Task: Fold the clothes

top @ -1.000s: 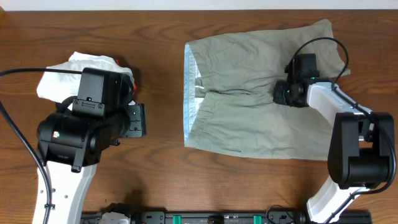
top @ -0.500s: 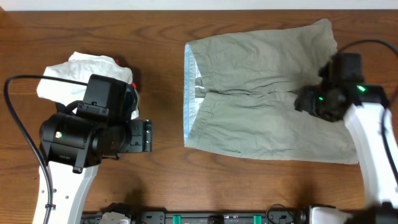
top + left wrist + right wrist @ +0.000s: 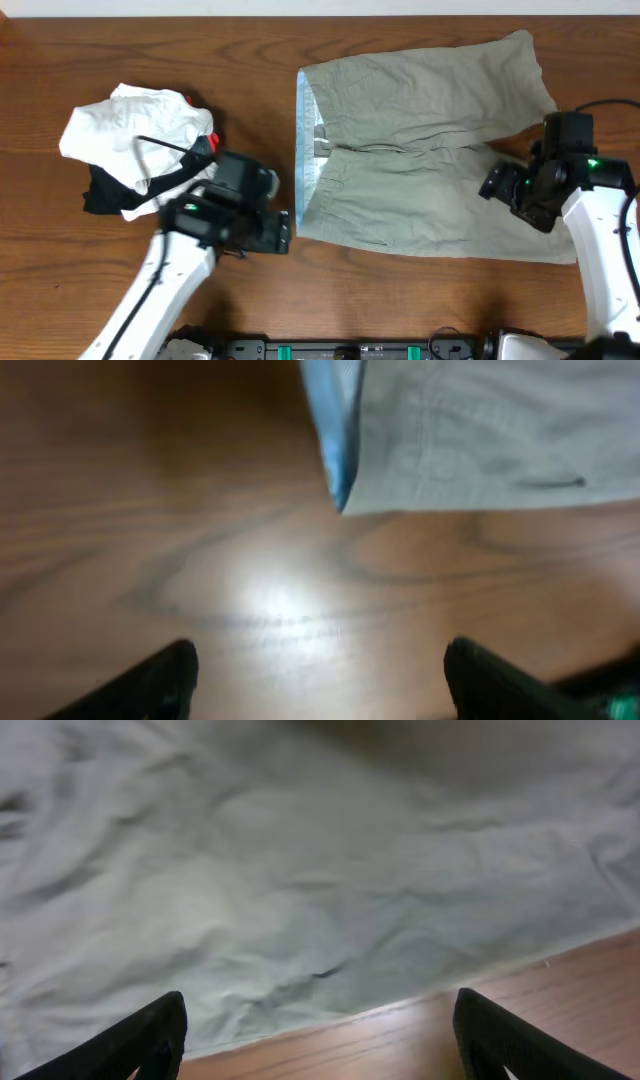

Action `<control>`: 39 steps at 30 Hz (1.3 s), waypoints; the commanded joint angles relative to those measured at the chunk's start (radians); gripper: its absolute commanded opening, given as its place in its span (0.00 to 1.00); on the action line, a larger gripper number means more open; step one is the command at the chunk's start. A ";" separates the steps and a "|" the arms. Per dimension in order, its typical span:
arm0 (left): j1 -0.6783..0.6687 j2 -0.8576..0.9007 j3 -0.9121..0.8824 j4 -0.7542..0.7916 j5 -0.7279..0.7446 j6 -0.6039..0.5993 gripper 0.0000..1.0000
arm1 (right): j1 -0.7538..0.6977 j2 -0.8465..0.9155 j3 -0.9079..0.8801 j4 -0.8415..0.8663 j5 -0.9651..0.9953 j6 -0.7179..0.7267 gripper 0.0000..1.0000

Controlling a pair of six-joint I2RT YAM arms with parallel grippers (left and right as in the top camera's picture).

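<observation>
We hold the left gripper [image 3: 318,685] wide just left of the shorts [image 3: 420,170], the right gripper [image 3: 318,1040] wide over their right edge.

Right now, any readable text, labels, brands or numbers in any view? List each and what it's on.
None readable in any view.
shorts: no tag or brand print shows; the blue waistband carries no lettering that can be made out.
pile of white and black clothes: no print visible.
left arm and right arm: a small green light on each, no legible markings.
Both wrist views are too blurred for fine print.
</observation>
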 commanded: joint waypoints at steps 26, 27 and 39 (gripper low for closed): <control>-0.149 0.449 -0.047 0.391 0.010 -0.051 0.32 | -0.131 0.042 -0.105 0.031 0.019 0.034 0.80; -0.149 0.449 -0.046 0.389 0.010 -0.051 0.26 | -0.131 0.042 -0.105 0.031 0.021 0.034 0.80; -0.148 0.364 -0.045 0.278 -0.163 -0.134 0.07 | -0.179 0.042 -0.186 0.037 0.047 0.067 0.83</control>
